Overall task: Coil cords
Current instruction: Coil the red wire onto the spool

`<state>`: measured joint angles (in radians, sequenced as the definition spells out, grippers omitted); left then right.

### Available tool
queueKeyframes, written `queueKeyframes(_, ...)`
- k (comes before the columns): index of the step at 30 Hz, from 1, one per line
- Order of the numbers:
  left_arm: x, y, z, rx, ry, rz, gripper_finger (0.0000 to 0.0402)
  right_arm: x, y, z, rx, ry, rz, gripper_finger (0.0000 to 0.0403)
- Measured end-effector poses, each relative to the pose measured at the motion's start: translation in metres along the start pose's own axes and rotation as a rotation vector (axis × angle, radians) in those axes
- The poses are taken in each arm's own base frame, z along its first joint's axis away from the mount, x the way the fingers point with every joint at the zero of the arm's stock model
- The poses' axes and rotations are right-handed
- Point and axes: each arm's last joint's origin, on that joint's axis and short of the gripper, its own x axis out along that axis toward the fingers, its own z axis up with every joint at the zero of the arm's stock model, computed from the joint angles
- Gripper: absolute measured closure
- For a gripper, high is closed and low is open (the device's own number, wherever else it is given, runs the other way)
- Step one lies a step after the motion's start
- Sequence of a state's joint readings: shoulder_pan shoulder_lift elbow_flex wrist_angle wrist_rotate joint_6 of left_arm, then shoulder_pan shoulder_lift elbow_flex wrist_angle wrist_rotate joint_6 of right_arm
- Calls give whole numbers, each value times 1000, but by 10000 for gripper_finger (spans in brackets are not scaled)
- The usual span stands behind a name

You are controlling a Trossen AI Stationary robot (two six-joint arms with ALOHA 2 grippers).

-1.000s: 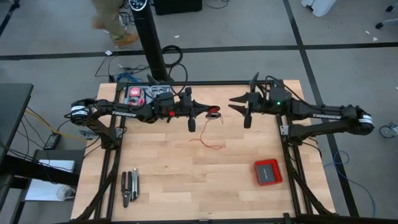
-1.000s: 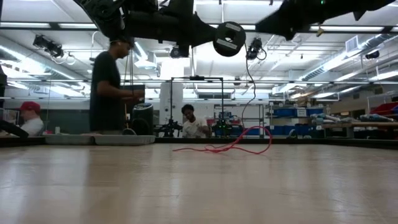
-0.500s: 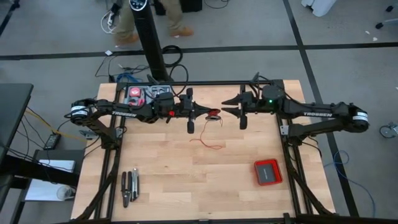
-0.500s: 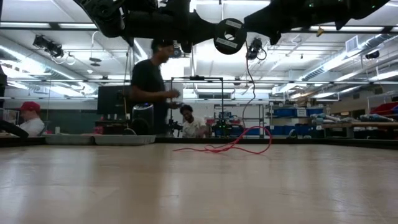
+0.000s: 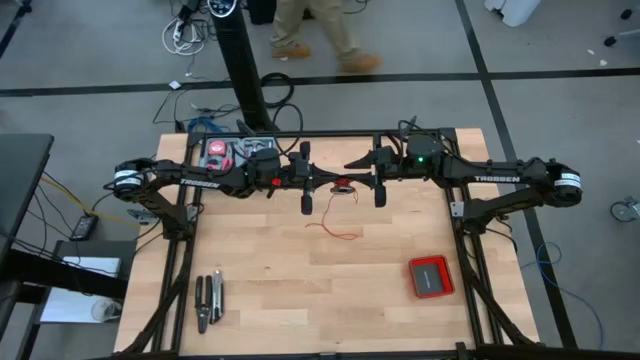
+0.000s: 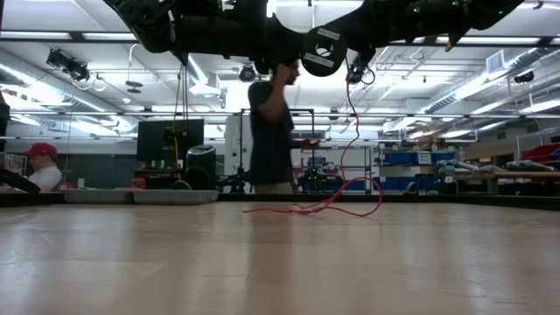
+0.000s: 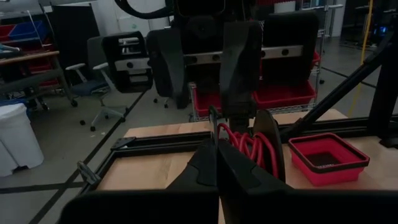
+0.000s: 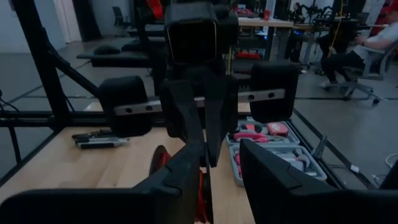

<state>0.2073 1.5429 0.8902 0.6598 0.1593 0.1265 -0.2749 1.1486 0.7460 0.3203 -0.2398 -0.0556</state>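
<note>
The cord is one thin red wire. Part of it is wound on a small black spool (image 7: 252, 144), held high above the table's far middle by my left gripper (image 7: 217, 163), which is shut on it. From the spool (image 6: 324, 52) a strand hangs down to loose loops (image 5: 336, 228) that lie on the wood. My right gripper (image 5: 361, 175) is level and open, facing the left one. Its fingers (image 8: 186, 177) stand right at the spool. My left gripper pinches the spool at its far rim (image 7: 215, 132) between its two shut fingers, which come level from the table's left. The spool is lifted clear and stands on edge, with the wire hanging slack from it down to the table. Whether my right gripper touches the spool or wire, I cannot tell.
A flat red square box (image 5: 431, 276) lies at the near right. An open tool case (image 5: 228, 152) sits at the far left corner, and dark pliers (image 5: 208, 300) lie near left. A person (image 6: 271, 131) walks past behind the table.
My right gripper has travelled toward the table's left, staying level and open, until it faces the spool in my left gripper. The spool and the loose loops have stayed where they were. A person has walked rightward behind the table.
</note>
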Motion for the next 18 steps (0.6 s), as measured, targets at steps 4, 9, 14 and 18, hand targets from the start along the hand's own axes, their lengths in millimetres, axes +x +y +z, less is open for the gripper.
queueKeyframes(4,0,0,0,0,0,0,401,8,-2,-5,-1,28,2,291)
queueKeyframes(9,0,0,-1,-7,5,-1,401,12,-2,-10,-13,54,3,292)
queueKeyframes(14,0,0,-1,-8,5,1,401,12,-3,-11,-30,60,-6,311)
queueKeyframes(18,0,0,-1,-9,11,10,401,15,-4,-14,-52,84,-18,356)
